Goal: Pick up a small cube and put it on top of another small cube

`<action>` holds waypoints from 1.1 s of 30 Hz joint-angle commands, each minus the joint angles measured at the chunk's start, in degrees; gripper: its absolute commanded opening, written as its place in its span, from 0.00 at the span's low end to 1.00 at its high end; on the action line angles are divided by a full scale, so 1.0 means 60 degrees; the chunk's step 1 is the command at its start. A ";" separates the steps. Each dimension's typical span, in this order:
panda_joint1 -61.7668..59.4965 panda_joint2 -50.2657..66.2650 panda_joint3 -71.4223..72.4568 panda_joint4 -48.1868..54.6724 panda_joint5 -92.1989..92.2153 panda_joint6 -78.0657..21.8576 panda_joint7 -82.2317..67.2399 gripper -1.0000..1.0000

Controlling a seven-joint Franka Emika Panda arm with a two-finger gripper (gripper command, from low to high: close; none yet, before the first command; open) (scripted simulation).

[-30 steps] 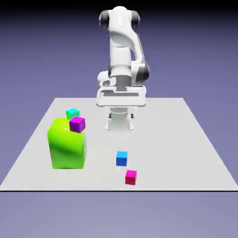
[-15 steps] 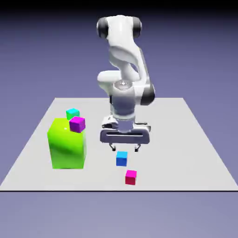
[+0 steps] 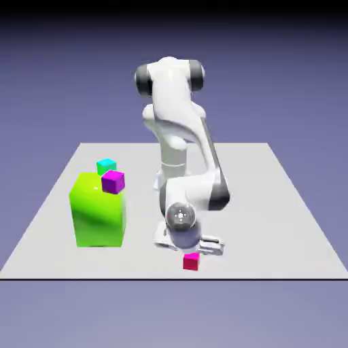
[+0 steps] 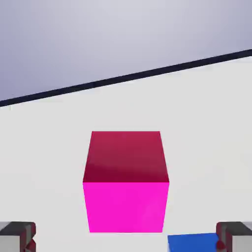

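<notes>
The table [image 3: 285, 204] is the biggest thing here, a pale slab carrying everything else. Next is the arm [image 3: 178, 149], bent forward and low so that its hand sits near the table's 6 o'clock edge in the exterior view. At about 9 o'clock from the hand stands the green block [image 3: 98, 211], with a purple cube [image 3: 113, 181] at its top corner and a cyan cube [image 3: 106, 165] just behind. The gripper [image 4: 126, 236] is spread wide and holds nothing: in the hand view its grey fingertips [image 4: 17, 235] sit at 7 and 5 o'clock, well apart from each other. Between and ahead of them rests the pink cube [image 4: 126, 197], flat on the table, square to the camera and untouched. A sliver of a blue cube [image 4: 193, 243] shows at 5 o'clock, just inside the fingertip there. The pink cube looks rigid, light and smooth-faced, so it should not deform, though a shallow pinch could let it slip or twist. The best hold is likely on its two opposite side faces, mid-height and centred, with the pads flat against them.
</notes>
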 commanded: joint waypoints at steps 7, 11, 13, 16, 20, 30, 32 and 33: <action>0.0075 -0.0507 0.0124 0.0706 0.0104 -0.1218 -0.0095 0.00; 0.0605 -0.1719 -0.0751 0.0131 -0.0112 -0.1826 -0.1068 0.00; 0.0702 -0.2412 -0.1378 -0.0163 -0.0349 -0.2205 -0.1460 0.00; 0.0846 -0.3450 -0.2318 -0.0604 -0.0704 -0.2773 -0.2048 0.00; 0.1040 -0.4834 -0.3571 -0.1191 -0.1178 -0.3530 -0.2833 0.00; 0.0998 -0.8062 -0.6798 -0.2478 -0.2556 -0.5371 -0.4273 0.00; 0.0840 -0.8118 -0.6951 -0.2474 -0.2667 -0.5427 -0.4173 0.00; 0.0810 -0.8169 -0.6981 -0.2819 -0.2718 -0.5129 -0.4133 0.00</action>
